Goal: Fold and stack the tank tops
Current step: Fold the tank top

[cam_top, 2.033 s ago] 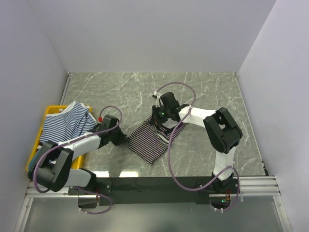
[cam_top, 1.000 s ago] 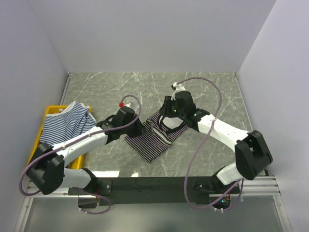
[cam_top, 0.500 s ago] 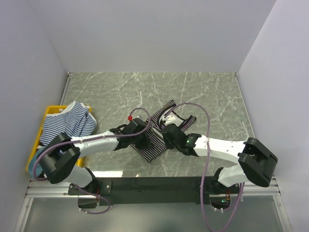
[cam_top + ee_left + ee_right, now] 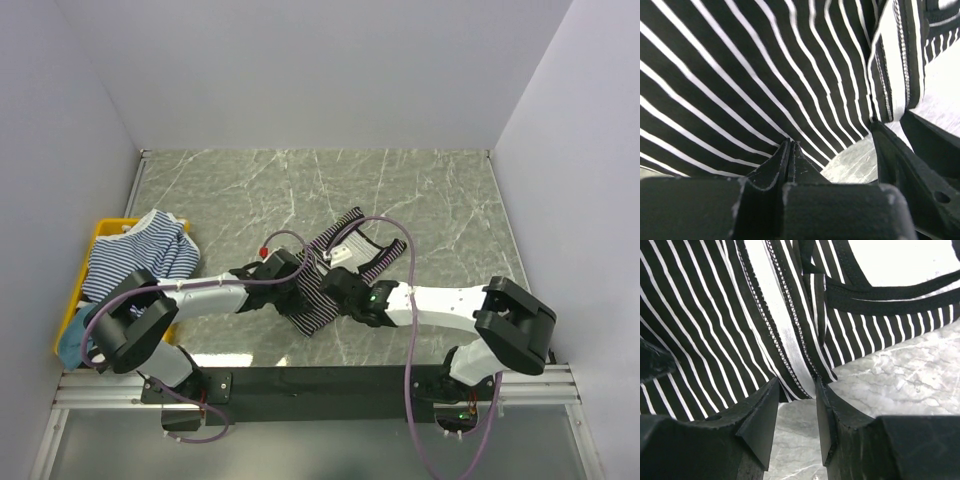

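Black-and-white tank top (image 4: 312,308) lies rumpled mid-table. Left gripper (image 4: 789,150) is clenched on its body; right gripper (image 4: 796,400) sits released, astride the hem. Close your right first, then draw both toward 6 o'clock evenly.

The left pincer (image 4: 790,148), black fingers pressed together, is gripping the edge of a black-and-white striped top (image 4: 740,65) that is filling most of the view. At right its hem (image 4: 892,60) is lying turned over, showing a white inside. Grey marbled bench (image 4: 852,162) is showing below, beside a black machine part (image 4: 912,150).
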Robot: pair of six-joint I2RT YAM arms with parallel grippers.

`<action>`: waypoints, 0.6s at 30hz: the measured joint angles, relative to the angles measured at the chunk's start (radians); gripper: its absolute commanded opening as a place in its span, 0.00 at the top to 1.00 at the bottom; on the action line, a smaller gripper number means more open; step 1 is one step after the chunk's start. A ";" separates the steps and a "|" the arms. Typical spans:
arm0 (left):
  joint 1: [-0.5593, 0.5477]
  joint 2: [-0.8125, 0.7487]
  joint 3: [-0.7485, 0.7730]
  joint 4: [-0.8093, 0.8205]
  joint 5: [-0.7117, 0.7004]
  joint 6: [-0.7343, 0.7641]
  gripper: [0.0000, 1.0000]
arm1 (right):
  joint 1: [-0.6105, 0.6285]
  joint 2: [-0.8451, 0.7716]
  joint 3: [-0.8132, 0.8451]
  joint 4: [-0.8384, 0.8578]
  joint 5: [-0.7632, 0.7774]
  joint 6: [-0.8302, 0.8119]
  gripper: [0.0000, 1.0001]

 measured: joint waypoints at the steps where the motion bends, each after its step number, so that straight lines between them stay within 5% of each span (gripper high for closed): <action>1: 0.005 0.000 -0.003 0.002 0.000 0.000 0.99 | 0.003 0.002 0.003 -0.007 0.009 0.000 0.57; 18: 0.106 -0.018 -0.039 0.009 0.026 0.024 1.00 | 0.134 0.012 0.090 -0.097 0.137 0.027 0.55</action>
